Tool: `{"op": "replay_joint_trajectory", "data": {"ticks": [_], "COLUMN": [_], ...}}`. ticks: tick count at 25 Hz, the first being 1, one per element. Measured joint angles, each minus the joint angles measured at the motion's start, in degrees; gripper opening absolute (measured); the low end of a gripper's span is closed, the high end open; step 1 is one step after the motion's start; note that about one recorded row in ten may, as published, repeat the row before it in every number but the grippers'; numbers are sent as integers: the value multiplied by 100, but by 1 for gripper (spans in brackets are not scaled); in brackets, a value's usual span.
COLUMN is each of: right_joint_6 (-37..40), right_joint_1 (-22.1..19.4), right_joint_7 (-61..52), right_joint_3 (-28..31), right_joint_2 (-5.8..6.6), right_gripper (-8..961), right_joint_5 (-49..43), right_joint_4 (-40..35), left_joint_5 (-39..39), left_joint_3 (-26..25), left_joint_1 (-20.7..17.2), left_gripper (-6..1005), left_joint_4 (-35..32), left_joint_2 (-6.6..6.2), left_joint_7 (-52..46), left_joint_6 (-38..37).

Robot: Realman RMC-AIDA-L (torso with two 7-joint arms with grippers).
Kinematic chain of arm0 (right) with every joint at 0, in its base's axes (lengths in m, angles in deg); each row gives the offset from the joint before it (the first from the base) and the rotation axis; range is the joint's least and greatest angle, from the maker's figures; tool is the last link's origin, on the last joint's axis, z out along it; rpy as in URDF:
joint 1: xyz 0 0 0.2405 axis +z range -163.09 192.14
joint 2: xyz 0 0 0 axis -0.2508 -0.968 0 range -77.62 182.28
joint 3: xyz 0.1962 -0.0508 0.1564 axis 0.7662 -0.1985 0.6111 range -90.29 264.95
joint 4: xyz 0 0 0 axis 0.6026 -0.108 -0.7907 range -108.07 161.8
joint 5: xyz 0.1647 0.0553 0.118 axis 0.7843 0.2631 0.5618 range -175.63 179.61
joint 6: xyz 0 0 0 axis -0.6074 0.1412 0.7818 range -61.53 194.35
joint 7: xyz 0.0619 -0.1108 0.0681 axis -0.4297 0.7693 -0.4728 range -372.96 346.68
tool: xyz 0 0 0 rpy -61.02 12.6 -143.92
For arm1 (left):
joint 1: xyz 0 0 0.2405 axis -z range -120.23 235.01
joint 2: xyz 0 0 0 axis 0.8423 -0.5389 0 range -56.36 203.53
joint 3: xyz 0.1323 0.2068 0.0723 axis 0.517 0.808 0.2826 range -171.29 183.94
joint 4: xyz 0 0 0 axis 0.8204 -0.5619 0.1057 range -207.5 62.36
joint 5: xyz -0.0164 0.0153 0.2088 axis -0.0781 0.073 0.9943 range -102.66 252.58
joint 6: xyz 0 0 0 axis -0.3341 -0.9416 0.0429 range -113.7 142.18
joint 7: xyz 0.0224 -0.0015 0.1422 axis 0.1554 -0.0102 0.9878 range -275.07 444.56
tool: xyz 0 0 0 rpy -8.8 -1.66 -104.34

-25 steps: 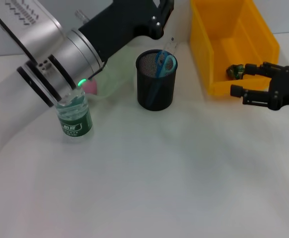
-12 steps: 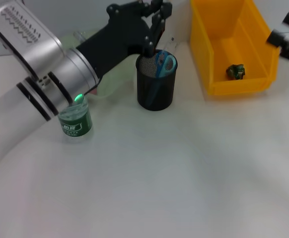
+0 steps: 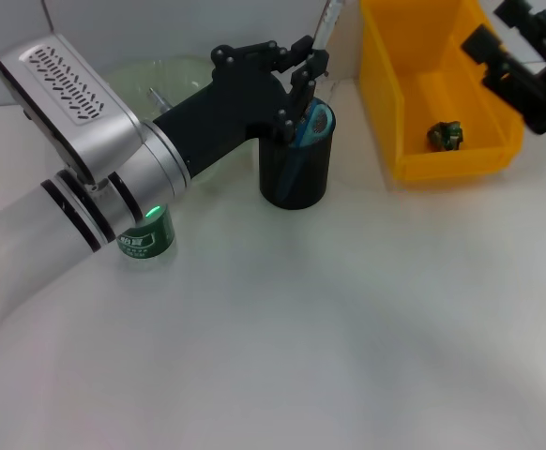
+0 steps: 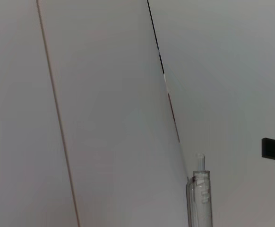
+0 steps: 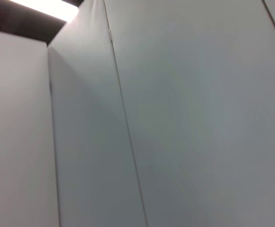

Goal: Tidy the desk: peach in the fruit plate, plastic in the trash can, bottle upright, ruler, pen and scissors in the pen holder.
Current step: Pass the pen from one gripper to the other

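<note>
The left gripper (image 3: 303,80) hangs just over the rim of the holder (image 3: 295,159), clenched on a clear pen (image 3: 327,21) whose top rises above the fingers; the left wrist view shows the same pen (image 4: 199,196) standing upright against the wall. The pen's lower part is hidden behind the fingers, so how deep it already sits cannot be told.

Just under the gripper, the blue scissors (image 3: 310,127) already fill part of the holder. To do this step well, I would judge it best to keep the pen near vertical, aim for the gap beside the scissors' handles, lower until the tip is well inside, then release and lift straight up, so the fingers do not catch the rim.

Nearer the robot than the gripper, the bottle (image 3: 147,234) stands upright on the counter (image 3: 329,337). Beyond it and well apart, the right gripper (image 3: 522,52) is raised over the bin (image 3: 421,103); its fingers are wide open.
</note>
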Motion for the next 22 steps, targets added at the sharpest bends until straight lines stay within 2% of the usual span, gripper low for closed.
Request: {"op": "replay_joint_trajectory", "data": {"ticks": [7, 16, 22], "right_joint_6": [-115, -478, -503], "right_joint_1": [149, 398, 538], "right_joint_7": [1073, 2089, 2366], "right_joint_3": [202, 448, 434], "right_joint_2": [-17, -43, -51], "right_gripper": [817, 817, 817], "right_joint_5": [86, 157, 136], "right_joint_4": [1228, 2272, 2547], "left_joint_5": [-11, -30, -30], "left_joint_3": [17, 67, 129], "left_joint_1": [50, 40, 56], "left_gripper": [168, 170, 172], "left_joint_4": [67, 71, 98], "left_joint_2": [0, 0, 0], "left_joint_7": [121, 212, 233], "left_joint_6": [257, 295, 324]}}
